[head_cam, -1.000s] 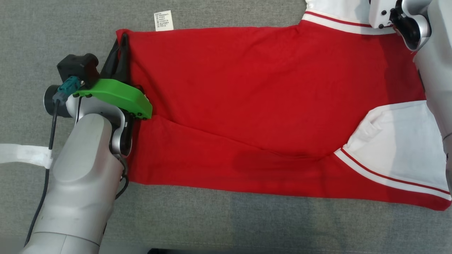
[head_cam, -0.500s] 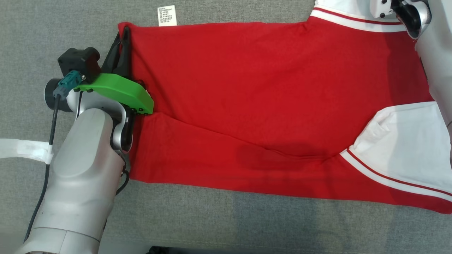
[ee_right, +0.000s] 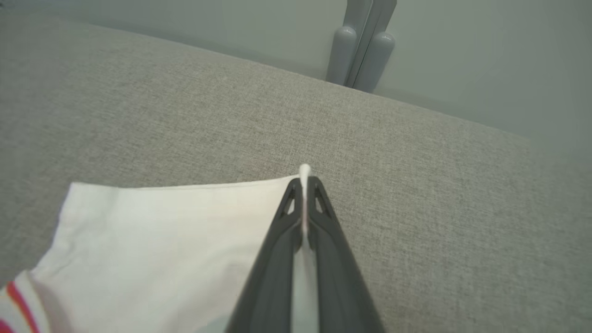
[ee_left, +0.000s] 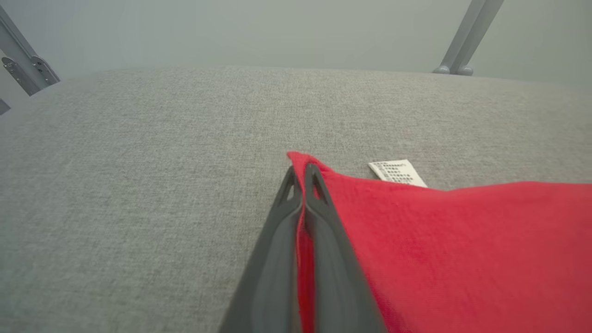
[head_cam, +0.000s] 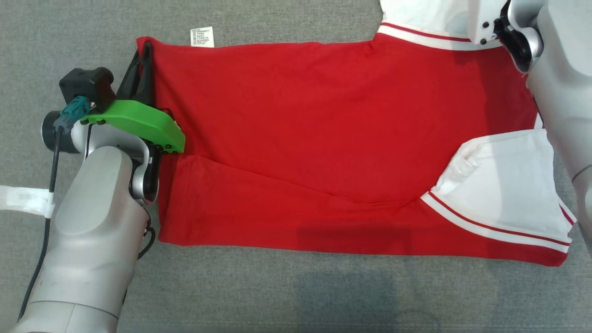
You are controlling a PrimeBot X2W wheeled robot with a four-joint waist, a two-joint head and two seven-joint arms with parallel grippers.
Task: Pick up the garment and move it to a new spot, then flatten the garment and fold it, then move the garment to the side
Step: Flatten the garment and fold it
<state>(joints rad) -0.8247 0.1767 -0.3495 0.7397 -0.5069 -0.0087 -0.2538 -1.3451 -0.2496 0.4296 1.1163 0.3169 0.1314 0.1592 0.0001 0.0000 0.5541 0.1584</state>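
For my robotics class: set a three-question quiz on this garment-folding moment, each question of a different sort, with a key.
1. True or false: the left gripper is shut on a red corner of the garment.
2. Multiple choice: the cloth pinched in the right gripper is A) red, B) white, C) green.
3. Fill in: the care label pokes out from the garment's edge near the ___ gripper.
Key: 1 true; 2 B; 3 left.
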